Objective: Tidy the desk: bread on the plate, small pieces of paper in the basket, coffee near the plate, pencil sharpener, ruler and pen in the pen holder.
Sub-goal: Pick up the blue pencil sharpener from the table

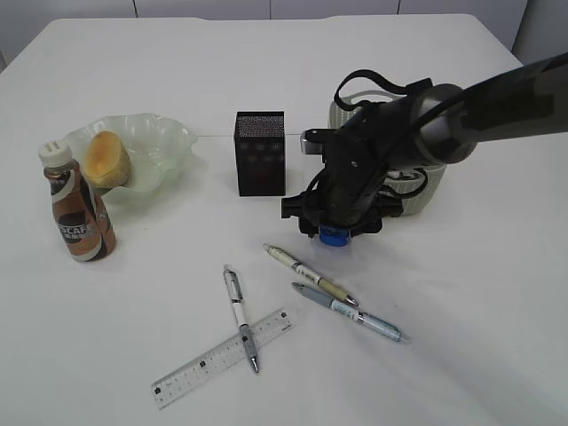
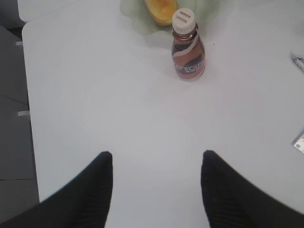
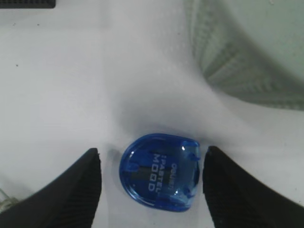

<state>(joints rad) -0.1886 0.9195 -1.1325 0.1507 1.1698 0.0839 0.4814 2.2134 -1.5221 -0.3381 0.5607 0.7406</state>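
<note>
One blue pencil sharpener [image 3: 160, 173] sits on the table [image 1: 461, 293] between the right fingers [image 3: 76, 190], spread wide (nearly touching one); three pens [image 1: 241, 318], one ruler [image 1: 222, 358] lie nearby; left fingers [image 2: 90, 190] wide, empty.

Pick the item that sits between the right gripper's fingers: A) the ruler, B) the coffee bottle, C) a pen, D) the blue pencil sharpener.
D: the right wrist view shows the blue pencil sharpener on the desk between the open right gripper's fingers.

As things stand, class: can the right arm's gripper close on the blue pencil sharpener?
Probably yes: the right gripper is open with the pencil sharpener lying between its fingers, nothing in between.
</note>
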